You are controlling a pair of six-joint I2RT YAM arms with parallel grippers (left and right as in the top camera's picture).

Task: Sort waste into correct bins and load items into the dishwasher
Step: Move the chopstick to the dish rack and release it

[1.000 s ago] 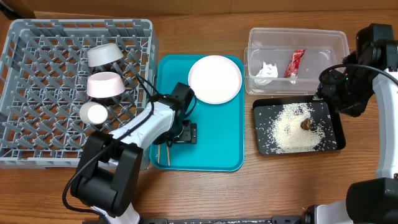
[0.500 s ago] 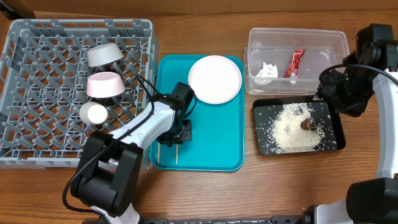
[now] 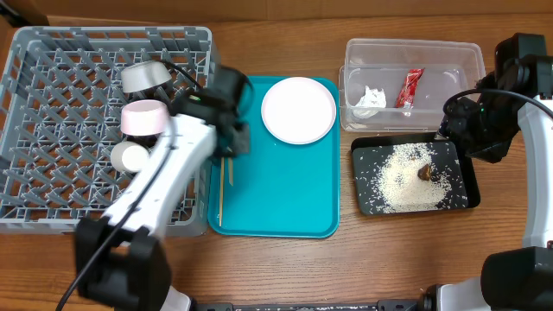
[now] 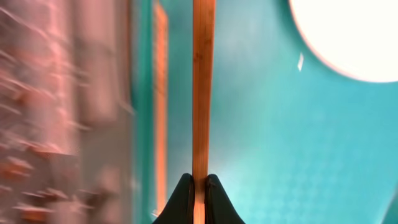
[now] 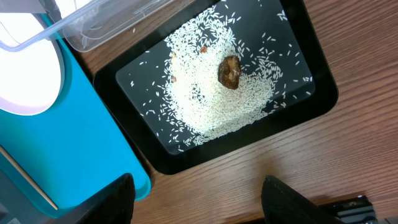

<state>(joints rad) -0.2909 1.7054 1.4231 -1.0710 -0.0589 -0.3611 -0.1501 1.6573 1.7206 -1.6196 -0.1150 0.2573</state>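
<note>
My left gripper (image 4: 199, 186) is shut on one wooden chopstick (image 4: 203, 87), held over the left edge of the teal tray (image 3: 285, 190) beside the grey dishwasher rack (image 3: 52, 104). The second chopstick (image 3: 219, 194) lies on the tray. The white plate (image 3: 298, 110) rests at the tray's far end. In the rack are a white bowl (image 3: 144, 76), a pinkish bowl (image 3: 143, 118) and a white cup (image 3: 131, 157). My right gripper (image 5: 199, 199) stands open over bare wood by the black tray (image 5: 311, 93), which holds rice (image 5: 211, 93) and a brown lump (image 5: 229, 71).
The clear tub (image 3: 413, 52) at the back right holds a red wrapper (image 3: 409, 88) and a white tissue (image 3: 371, 98). The left arm (image 3: 164, 181) stretches across the rack's right wall. Bare wooden table runs along the front edge.
My left gripper shut on a chopstick and swung up and left from mid-tray to the tray's left edge by the rack. The right arm stayed still.
</note>
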